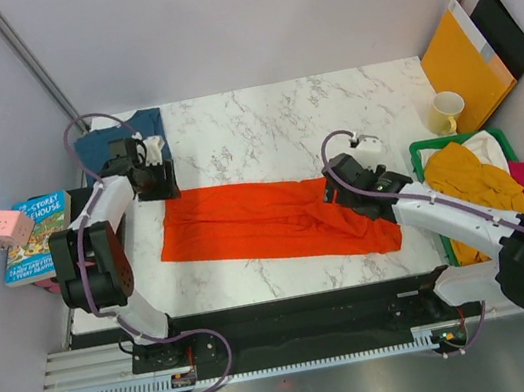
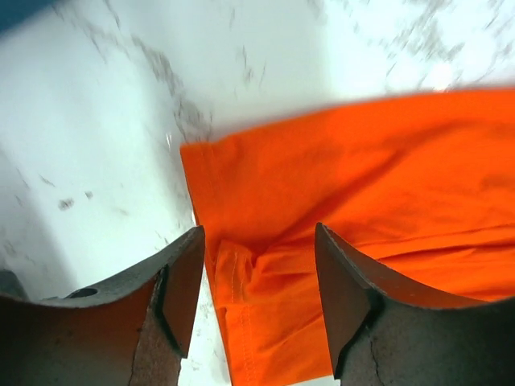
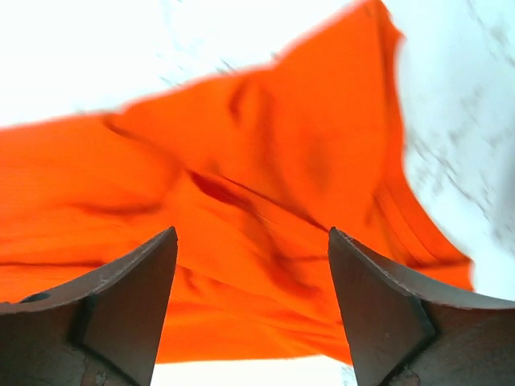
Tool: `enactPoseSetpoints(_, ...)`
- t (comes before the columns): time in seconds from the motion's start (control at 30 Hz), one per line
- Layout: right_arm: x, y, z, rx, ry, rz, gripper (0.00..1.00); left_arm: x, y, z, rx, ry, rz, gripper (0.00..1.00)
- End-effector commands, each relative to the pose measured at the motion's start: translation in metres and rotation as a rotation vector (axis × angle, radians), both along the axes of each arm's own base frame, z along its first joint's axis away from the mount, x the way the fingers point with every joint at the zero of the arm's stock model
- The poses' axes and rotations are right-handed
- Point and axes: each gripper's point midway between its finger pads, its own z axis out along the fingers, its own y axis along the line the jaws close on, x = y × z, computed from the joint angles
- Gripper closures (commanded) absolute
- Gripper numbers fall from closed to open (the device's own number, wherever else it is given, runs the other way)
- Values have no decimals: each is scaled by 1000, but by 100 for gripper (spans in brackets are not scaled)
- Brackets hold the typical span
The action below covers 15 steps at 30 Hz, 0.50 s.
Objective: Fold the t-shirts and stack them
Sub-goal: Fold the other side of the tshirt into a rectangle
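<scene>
Across the middle of the marble table [image 1: 279,122], the orange-red t-shirt [image 1: 266,221] lay folded into a long flat strip running L to R. The left gripper [image 1: 153,185] sat at the strip's far-left corner w/ jaws apart and nothing clamped; its wrist view showed the hem corner below the gap. The right gripper [image 1: 339,190] was over the strip's R end, jaws spread wide, cloth rumpled beneath but not pinched. The teal-blue t-shirt [image 1: 105,140] lay at the table's far-left corner, just behind the left gripper. The green basket [image 1: 435,142] at the R edge held the mustard t-shirt [image 1: 468,182], w/ white and pink cloth around it.
</scene>
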Motion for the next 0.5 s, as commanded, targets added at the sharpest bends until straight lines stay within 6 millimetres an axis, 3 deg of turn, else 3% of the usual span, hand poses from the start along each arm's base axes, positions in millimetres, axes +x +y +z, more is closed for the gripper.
enactPoseSetpoints(0.0, 32, 22, 15, -17, -73, 57, 19, 32, -12, 40, -96, -105, 26, 37)
enactPoseSetpoints(0.03, 38, 27, 14, -13, -83, 65, 27, 35, -16, 36, -116, -93, 24, 40)
enactPoseSetpoints(0.07, 43, 27, 10, -23, -78, 62, 46, 38, -18, 23, -125, -55, 37, 44)
enactPoseSetpoints(0.1, 50, 29, 1, -48, -56, 66, 83, 40, -21, 15, -122, -32, 39, 56)
enactPoseSetpoints(0.13, 54, 30, -4, -62, -48, 65, 95, 40, -22, 6, -109, -6, 44, 65)
enactPoseSetpoints(0.2, 65, 35, -13, -81, -24, 72, 100, 38, -24, -13, -102, 63, 18, 84)
enactPoseSetpoints(0.23, 68, 36, -14, -87, -24, 79, 100, 37, -37, -17, -92, 77, -15, 86)
enactPoseSetpoints(0.3, 74, 36, -18, -92, -29, 70, 93, 35, -40, -22, -87, 87, -35, 85)
enactPoseSetpoints(0.47, 80, 35, -25, -91, -28, 64, 90, 31, -41, -29, -86, 107, -44, 84)
